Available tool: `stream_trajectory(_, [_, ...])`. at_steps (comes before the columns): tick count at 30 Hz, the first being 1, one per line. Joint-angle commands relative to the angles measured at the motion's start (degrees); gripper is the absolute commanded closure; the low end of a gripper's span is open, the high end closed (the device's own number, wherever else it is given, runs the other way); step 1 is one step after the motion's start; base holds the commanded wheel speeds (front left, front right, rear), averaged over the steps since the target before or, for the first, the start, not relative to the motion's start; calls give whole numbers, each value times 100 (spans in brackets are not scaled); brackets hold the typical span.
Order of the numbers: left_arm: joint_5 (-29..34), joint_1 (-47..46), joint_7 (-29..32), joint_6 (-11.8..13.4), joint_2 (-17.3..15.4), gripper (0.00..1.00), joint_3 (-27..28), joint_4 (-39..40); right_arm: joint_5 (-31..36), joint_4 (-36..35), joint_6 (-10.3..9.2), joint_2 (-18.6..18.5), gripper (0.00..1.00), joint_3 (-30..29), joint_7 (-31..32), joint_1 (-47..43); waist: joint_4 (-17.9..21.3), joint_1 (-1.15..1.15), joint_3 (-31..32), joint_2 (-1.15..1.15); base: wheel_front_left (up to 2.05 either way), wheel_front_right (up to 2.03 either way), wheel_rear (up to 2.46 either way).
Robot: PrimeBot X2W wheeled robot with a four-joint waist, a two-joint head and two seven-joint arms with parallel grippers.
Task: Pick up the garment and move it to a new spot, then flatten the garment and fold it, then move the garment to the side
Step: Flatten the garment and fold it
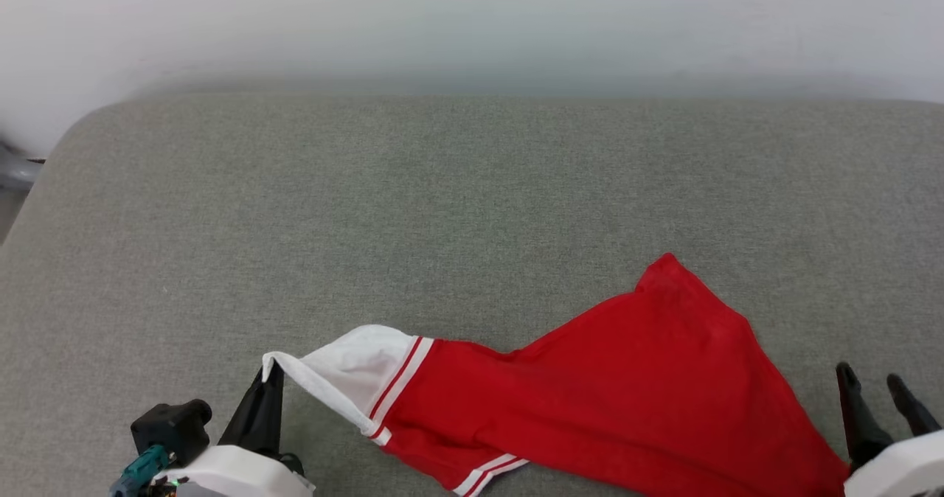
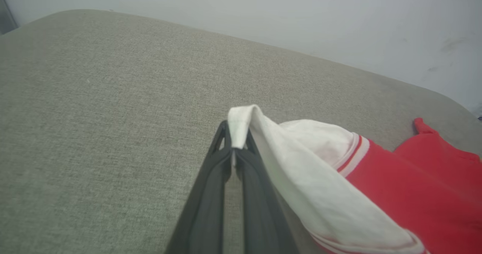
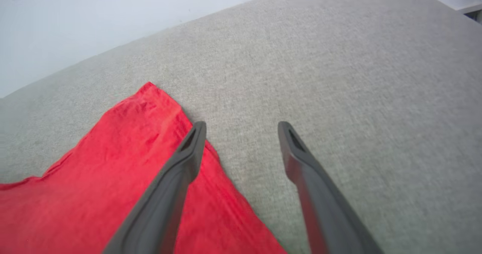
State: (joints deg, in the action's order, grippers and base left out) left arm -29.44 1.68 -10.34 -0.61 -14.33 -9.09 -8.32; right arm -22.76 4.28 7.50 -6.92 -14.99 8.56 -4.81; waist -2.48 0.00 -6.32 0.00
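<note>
Garment [image 1: 590, 401] lies stretched across the near part of a grey fabric surface [image 1: 442, 187], red body crumpled and spread toward the robot's right, one red corner pointing toward the pale wall [image 1: 472, 18]. White sleeve [image 1: 354, 364] with red-and-white striped trim [image 1: 402, 379] is drawn out toward the robot's left and lifted at its end. Left gripper [image 1: 269, 372] is clamped on the sleeve's tip; in the left wrist view the two dark fingers [image 2: 211, 193] meet with a fold of white cloth pinched between them and draped over their ends. Right gripper [image 1: 870, 375] sits at the garment's right edge, jaws spread wide, nothing between them. In the right wrist view one finger [image 3: 177, 171] lies over the red hem; whether it touches cannot be told. The other finger is over bare grey fabric.
</note>
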Motion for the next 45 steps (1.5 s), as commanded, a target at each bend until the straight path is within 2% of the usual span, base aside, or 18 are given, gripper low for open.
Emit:
stream_trajectory(1, [21,-89,-41,-26,1,100,10,26,-20,22,-2,-27,0,31,-58,114,-50,0,-44,0,0,0,0])
stream_trajectory(5, [32,-315,-111,-58,59,100,-43,42,-115,351,-2,-361,0,328,-42,806,-187,0,-237,0,0,0,0])
stream_trajectory(6, [58,-563,-144,-100,115,100,-106,22,-163,649,-2,-663,0,613,417,1382,-344,0,-454,0,0,0,0])
stream_trajectory(10, [70,-841,-213,-156,195,100,-173,-61,-341,904,-3,-1125,0,1079,1544,2040,-521,0,-690,0,0,0,0])
stream_trajectory(13, [86,-993,-270,-201,251,100,-219,-112,-499,947,-2,-1339,0,1331,2434,2445,-643,0,-848,0,0,0,0])
stream_trajectory(18, [102,-1207,-360,-274,320,100,-259,-173,-463,881,-2,-1492,0,1692,3421,2995,-775,0,-1175,0,0,0,0])
stream_trajectory(24, [123,-1389,-422,-338,360,100,-271,-283,-601,1168,-2,-1561,0,2231,3727,3323,-848,0,-1435,0,0,0,0])
stream_trajectory(30, [114,-1452,-456,-393,422,100,-271,-450,-1048,1672,1,-1545,0,2792,4177,2955,-892,0,-1442,0,0,0,0])
stream_trajectory(31, [113,-1450,-459,-402,428,100,-267,-476,-1104,1728,1,-1567,5,2832,4213,2905,-895,0,-1424,0,0,0,0])
stream_trajectory(32, [112,-1443,-464,-400,435,100,-259,-501,-1176,1775,0,-1581,58,2849,4234,2877,-895,0,-1401,0,0,0,0])
stream_trajectory(33, [110,-1433,-464,-404,440,100,-251,-522,-1238,1786,0,-1590,100,2874,4215,2871,-893,0,-1371,0,0,0,0])
stream_trajectory(39, [130,-1363,-481,-391,376,100,-150,-600,-1256,1679,-2,-1740,100,2738,3658,3207,-790,0,-1076,0,0,0,0])
stream_trajectory(45, [127,-1543,-468,-326,204,100,21,-550,-1030,1699,-3,-1681,100,2326,3066,3483,-577,0,-666,0,0,0,0])
